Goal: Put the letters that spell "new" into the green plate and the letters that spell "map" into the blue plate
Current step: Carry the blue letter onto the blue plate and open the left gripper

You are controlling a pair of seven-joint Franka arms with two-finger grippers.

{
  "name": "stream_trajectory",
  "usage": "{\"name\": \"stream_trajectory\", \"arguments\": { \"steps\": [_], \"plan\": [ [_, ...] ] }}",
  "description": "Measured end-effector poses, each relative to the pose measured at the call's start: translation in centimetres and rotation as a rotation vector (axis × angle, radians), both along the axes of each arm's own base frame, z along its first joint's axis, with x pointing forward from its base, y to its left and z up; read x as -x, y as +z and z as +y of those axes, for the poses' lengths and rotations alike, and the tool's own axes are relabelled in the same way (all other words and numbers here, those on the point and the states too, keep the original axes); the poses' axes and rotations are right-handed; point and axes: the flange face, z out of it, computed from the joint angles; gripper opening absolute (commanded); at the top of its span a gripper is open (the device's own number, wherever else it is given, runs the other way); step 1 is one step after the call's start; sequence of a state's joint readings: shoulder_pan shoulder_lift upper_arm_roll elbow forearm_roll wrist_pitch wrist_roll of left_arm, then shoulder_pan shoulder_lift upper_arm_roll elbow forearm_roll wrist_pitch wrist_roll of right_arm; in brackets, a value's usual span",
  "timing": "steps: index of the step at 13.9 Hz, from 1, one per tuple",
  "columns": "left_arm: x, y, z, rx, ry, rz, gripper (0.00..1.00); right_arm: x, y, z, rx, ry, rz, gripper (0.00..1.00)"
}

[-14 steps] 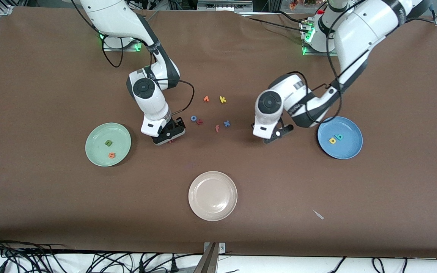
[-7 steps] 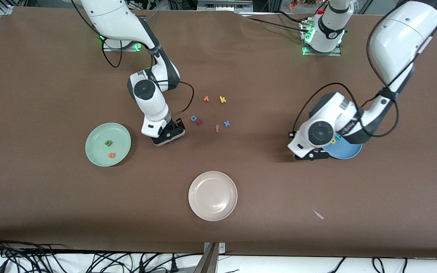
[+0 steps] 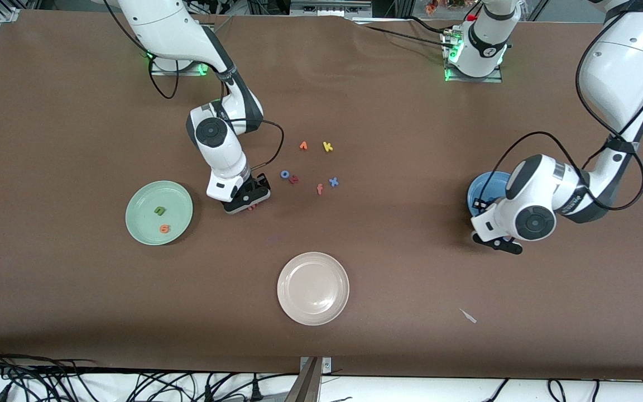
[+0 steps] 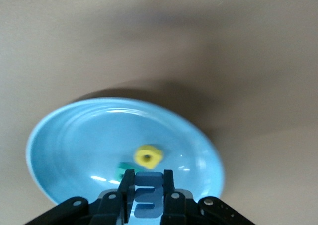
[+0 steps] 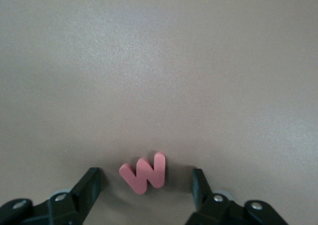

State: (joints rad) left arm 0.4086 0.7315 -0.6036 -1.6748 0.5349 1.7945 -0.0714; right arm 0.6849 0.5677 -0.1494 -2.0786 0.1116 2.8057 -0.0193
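Observation:
My left gripper is shut on the blue m and hangs over the blue plate. On that plate lie the yellow a and the teal p. In the front view the left arm covers most of the blue plate. My right gripper is low over the table, open, with the salmon w lying flat between its fingers and a gap on each side. The green plate holds the olive n and the orange e.
Spare letters lie mid-table: an orange angular one, a yellow k, a blue o, a reddish one, a pink f and a blue x. A beige plate sits nearer the front camera, with a pale scrap.
The left arm has swung from the middle of the table to over the blue plate, carrying the m. The right gripper stays over the w, its fingers slightly narrower.

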Motion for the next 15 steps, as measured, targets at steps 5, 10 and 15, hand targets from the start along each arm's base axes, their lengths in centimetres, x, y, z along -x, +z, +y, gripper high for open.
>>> {"name": "stream_trajectory", "arguments": {
  "steps": [5, 10, 15],
  "plan": [
    [-0.8, 1.3, 2.5, 0.005, -0.037, 0.036, 1.0, 0.0, 0.2, 0.0, -0.002, 0.0, -0.002, 0.67],
    [-2.8, 6.7, 6.4, 0.0, 0.064, 0.064, 1.0, -0.1, 0.4, 0.1, -0.004, 0.0, -0.005, 0.54],
    [-3.2, 10.5, 6.9, 0.036, 0.117, 0.054, 1.0, -0.1, 0.6, 0.1, -0.006, 0.0, -0.008, 0.47]
  ]
}}
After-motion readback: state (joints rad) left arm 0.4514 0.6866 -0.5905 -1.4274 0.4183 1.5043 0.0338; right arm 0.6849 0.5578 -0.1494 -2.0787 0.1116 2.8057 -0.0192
